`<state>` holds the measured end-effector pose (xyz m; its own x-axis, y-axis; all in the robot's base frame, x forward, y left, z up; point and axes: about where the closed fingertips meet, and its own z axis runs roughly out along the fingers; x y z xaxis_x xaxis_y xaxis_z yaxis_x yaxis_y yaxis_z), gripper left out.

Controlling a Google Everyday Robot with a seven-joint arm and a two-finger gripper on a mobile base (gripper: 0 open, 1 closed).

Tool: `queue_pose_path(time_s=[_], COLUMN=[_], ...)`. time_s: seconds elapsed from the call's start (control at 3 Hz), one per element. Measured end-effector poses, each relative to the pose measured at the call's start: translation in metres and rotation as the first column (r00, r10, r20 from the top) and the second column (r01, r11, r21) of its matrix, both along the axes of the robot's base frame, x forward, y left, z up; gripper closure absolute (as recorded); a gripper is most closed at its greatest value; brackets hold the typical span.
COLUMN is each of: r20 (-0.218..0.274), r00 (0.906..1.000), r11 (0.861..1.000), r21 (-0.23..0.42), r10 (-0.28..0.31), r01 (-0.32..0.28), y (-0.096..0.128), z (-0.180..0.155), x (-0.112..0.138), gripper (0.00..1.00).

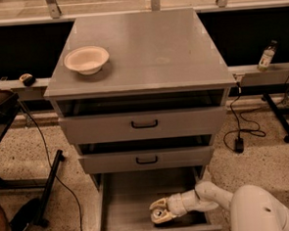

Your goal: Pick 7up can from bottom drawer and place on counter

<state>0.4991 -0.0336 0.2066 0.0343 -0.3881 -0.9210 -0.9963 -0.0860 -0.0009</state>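
Note:
The bottom drawer (125, 207) is pulled open at the foot of the grey cabinet. The 7up can (158, 215) shows its silver top inside the drawer, right of middle near the front. My gripper (159, 212) reaches in from the right on a white arm, with its pale fingers (157, 203) on either side of the can, closed against it. The counter (145, 44) is the broad grey top of the cabinet above.
A cream bowl (86, 59) sits on the counter's left side. Two shallower drawers with black handles (144, 124) stand slightly open above. A small bottle (266, 56) stands on a ledge at the right. Cables and a stand leg lie on the floor at left.

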Motion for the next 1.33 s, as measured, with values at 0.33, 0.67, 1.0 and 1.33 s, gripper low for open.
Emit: queue_pose_path(time_s=[0.33, 0.67, 1.0, 1.33], r20=[-0.025, -0.025, -0.021, 0.072], r00=[0.9997, 0.9997, 0.9998, 0.9970], r11=[1.000, 1.000, 1.000, 0.985], r21=[-0.014, -0.014, 0.023, 0.173], r10=[0.005, 0.005, -0.002, -0.027], r01=[-0.005, -0.005, 0.003, 0.014], y=[0.000, 0.000, -0.005, -0.017], z=[-0.002, 0.000, 0.003, 0.072], x=[-0.001, -0.001, 0.002, 0.002], gripper=[1.00, 1.00, 1.00, 1.00])
